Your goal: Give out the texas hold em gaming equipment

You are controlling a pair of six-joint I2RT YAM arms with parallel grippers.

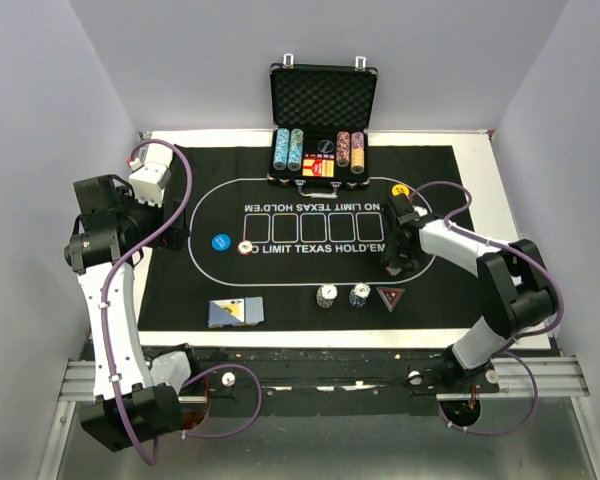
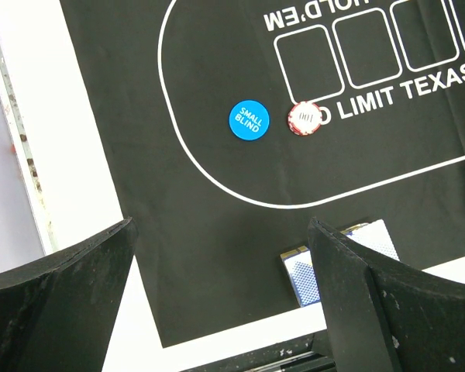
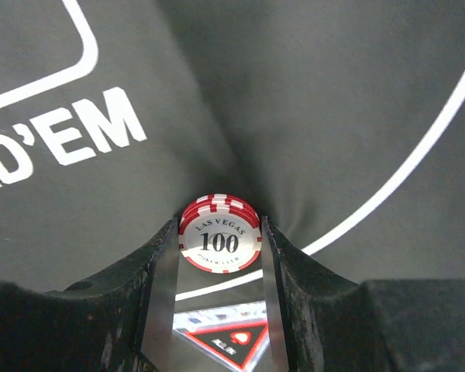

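Right wrist: triangular marker (image 3: 231, 342) lies near chip (image 3: 219, 235) in right hand (image 3: 219, 226).

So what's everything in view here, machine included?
case: one, black, open, far edge
mat: one, black, white print, centre
cards: one pile, blue-backed, mat's near left
chip stacks: two, striped, near centre
loose chip: one, red-white, beside blue button
blue button: one, left side
yellow button: one, far right
triangular marker: one, red, right of stacks
held chip: at least one, red-white, between right fingers
left fingers: open, empty, above mat
arms: two, black-white, near edge
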